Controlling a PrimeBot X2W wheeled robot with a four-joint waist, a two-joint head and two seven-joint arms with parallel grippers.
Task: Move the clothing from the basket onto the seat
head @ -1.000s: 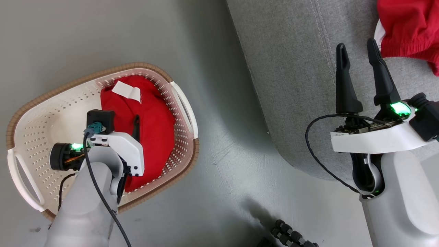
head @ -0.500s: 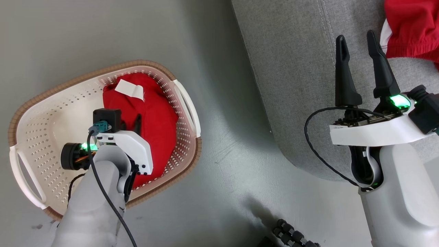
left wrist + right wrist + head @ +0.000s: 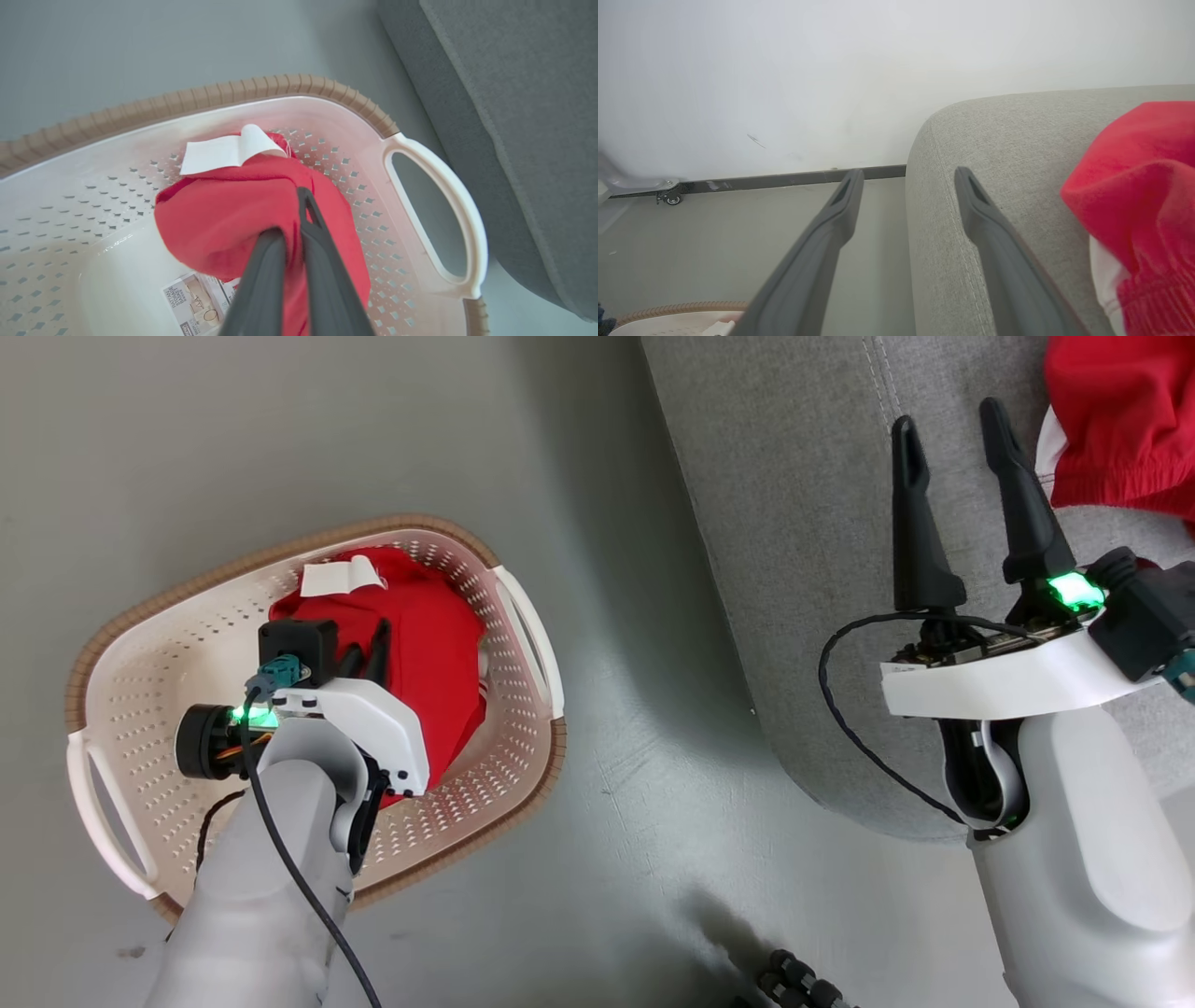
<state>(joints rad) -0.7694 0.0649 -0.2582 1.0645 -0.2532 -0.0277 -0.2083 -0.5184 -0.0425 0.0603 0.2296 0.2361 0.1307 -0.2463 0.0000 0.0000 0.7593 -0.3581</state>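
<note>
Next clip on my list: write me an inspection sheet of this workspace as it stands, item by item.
Surface: grey floor, lightly scuffed.
Job's things: red garment with white tag bunched in the basket; second red garment on the seat.
Clutter: dark ribbed object at the head view's bottom edge; printed sticker on the basket's bottom.
Pincers: left pincer shut on the red garment; right pincer open, empty, above the seat.
Cables: black cable along the left forearm; black loop at the right wrist.
Surroundings: white wall, dark baseboard, caster wheel.
</note>
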